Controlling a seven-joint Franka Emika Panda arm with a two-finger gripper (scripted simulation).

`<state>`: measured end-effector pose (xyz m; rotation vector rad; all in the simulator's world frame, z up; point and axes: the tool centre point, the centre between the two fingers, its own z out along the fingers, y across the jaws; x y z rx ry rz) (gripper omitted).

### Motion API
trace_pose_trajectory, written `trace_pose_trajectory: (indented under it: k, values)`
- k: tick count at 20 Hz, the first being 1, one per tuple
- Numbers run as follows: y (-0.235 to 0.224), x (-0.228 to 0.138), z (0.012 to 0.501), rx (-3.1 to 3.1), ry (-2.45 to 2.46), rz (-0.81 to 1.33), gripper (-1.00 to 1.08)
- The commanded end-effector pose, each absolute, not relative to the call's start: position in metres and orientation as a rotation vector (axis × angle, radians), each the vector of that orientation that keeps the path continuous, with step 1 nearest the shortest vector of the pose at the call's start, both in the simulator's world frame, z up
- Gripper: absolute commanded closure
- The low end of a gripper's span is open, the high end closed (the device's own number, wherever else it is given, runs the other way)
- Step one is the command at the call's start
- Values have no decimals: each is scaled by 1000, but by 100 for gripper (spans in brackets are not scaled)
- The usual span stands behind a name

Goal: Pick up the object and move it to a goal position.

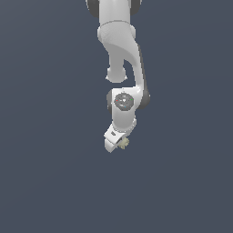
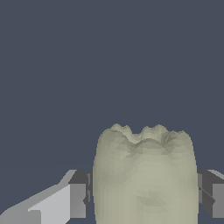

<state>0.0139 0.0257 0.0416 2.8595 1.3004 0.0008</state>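
While the goal position goes unmarked in either view, the carry is the step judged in hand. Item: object (image 2: 146, 175), pale yellowish-beige, lumpy, rounded. Location: between the fingers (image 2: 78, 199) of the gripper (image 1: 119, 144), one grey pad at each flank, clenched on it. Exterior view: only a sliver of the object (image 1: 124, 143) shows at the gripper's tip, beneath the white arm (image 1: 122, 50). Handling advice: hold pressure constant, translate smoothly, avoid wrist rolls, since the irregular surface may slip against flat pads.

Flat, even simulator light; soft shading, no glare, coarse render.
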Motion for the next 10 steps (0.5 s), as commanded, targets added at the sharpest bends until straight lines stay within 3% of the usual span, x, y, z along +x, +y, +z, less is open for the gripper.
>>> trace_pose_trajectory:
  k: [1, 10]
  values:
    - [26, 14, 41, 2860, 1301, 0, 108]
    - [11, 19, 62, 2859, 1300, 0, 108]
